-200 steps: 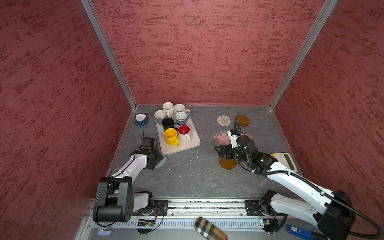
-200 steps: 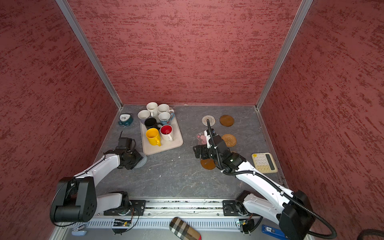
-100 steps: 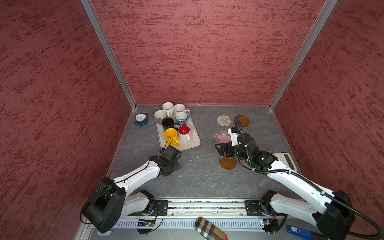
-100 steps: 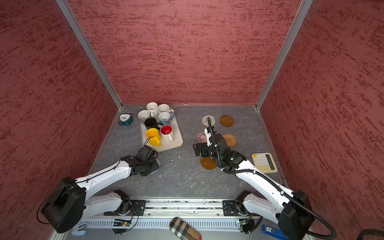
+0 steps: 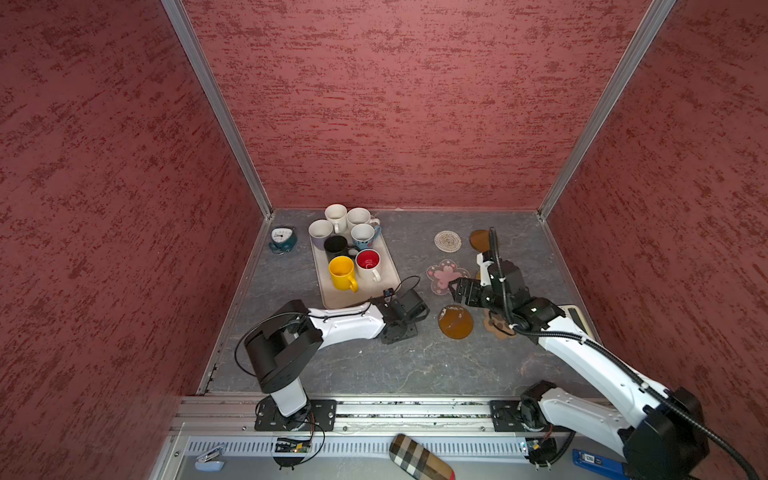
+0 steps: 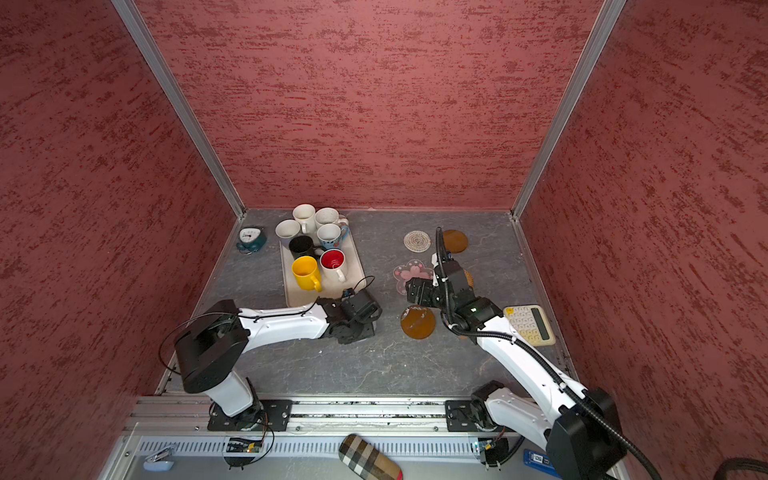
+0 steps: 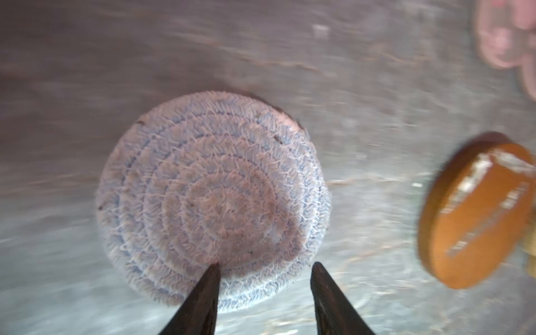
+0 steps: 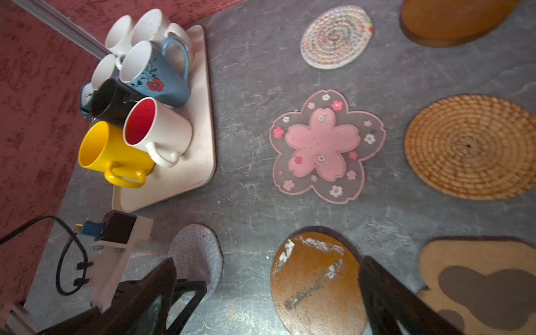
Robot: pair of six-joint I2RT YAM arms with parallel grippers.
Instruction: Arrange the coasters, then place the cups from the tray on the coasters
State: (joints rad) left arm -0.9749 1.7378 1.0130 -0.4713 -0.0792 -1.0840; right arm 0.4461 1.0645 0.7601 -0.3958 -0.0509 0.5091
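Seven cups (image 5: 343,270) cluster at the tray (image 5: 386,286); seven coasters (image 5: 444,276). Left gripper (image 7: 265,266), half-spread at the grey-blue coaster (image 7: 213,197), has swung from left wall to centre; right gripper (image 8: 268,261) gapes wide.

L arm (image 5: 345,322) & R arm (image 5: 582,357): white shells, black joints, black cables (image 5: 493,245); dark tapered fingers (image 7: 200,304), prob. plastic, view blurry.

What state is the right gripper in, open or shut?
Open: the right gripper shows dark fingers wide apart in the right wrist view, holding nothing; the scuffed brown disc lies flat below.
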